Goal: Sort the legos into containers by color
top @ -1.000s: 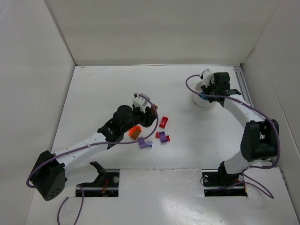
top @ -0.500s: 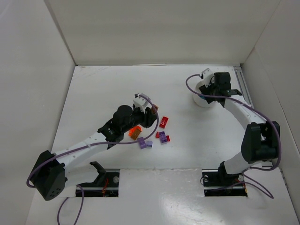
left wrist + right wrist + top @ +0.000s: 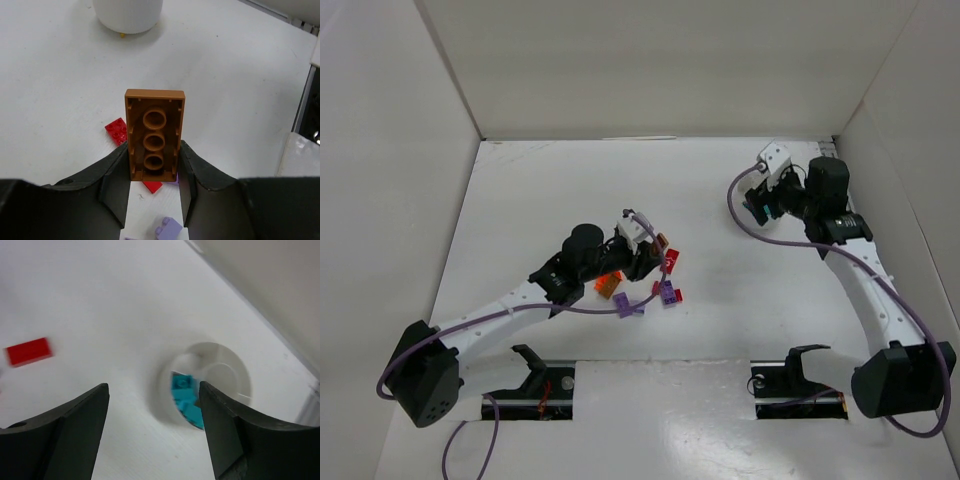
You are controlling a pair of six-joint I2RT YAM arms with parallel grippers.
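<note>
My left gripper point(image 3: 657, 252) is shut on a brown-orange brick point(image 3: 154, 134), held end-up above the table; the brick also shows in the top view point(image 3: 662, 243). Below it lie red bricks point(image 3: 117, 131), a purple brick point(image 3: 168, 228) and, in the top view, an orange brick point(image 3: 609, 284). The round white dish point(image 3: 128, 15) stands far ahead of it. My right gripper point(image 3: 152, 435) is open and empty, raised above the dish point(image 3: 220, 347), which holds teal bricks point(image 3: 187, 397) in one compartment. The dish is barely visible under that gripper point(image 3: 758, 200) in the top view.
Purple bricks point(image 3: 630, 307) point(image 3: 667, 291) and a red brick point(image 3: 672, 261) lie mid-table by the left gripper. A blurred red brick point(image 3: 28, 351) shows left of the dish. White walls enclose the table on three sides. A tiny yellow speck point(image 3: 121, 35) lies at the dish's foot.
My right gripper has lifted away from the dish and its arm has swung to the right. My left gripper has moved slightly right with the brown-orange brick.
</note>
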